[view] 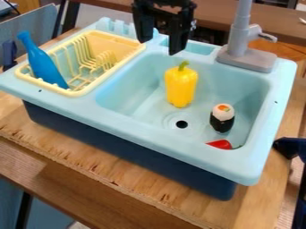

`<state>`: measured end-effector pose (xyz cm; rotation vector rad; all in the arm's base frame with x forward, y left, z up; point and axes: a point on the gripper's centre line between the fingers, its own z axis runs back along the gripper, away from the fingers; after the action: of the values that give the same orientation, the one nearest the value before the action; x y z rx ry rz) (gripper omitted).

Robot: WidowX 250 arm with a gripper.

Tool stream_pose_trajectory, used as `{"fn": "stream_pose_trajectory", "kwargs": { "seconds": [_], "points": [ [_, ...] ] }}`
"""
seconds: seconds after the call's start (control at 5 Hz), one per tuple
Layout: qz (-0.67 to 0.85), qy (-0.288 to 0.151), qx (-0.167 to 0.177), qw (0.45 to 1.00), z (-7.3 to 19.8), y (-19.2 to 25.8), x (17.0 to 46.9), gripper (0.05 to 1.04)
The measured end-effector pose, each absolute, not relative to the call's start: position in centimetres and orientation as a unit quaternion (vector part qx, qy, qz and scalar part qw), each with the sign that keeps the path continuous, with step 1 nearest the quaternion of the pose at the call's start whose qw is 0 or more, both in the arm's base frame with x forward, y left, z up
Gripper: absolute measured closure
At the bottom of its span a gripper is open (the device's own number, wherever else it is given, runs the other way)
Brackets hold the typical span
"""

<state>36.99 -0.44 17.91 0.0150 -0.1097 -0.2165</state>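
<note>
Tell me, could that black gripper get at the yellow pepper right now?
Probably yes: the gripper hangs open near the yellow pepper in the sink, nothing covers the pepper, and the grey faucet stands off to one side.

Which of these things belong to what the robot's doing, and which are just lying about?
Probably in the job:
claw, open and empty
yellow pepper, nearest the claw
sink around the pepper

Seemingly just lying about:
sushi-like toy
red item
blue bottle in yellow rack
gray faucet
</note>
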Motion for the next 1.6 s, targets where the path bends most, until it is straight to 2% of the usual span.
{"fn": "stream_pose_trajectory", "kwargs": {
  "seconds": [1.0, 1.2, 1.6],
  "points": [
    [-0.117, -0.036, 0.006, 0.992, 14.6, -2.1, 40.1, 0.083],
    [-0.118, -0.030, 0.006, 0.993, 14.4, -2.2, 40.1, 0.118],
    [-0.126, -0.023, -0.002, 0.992, 13.6, -2.4, 40.7, 0.696]
  ]
}}
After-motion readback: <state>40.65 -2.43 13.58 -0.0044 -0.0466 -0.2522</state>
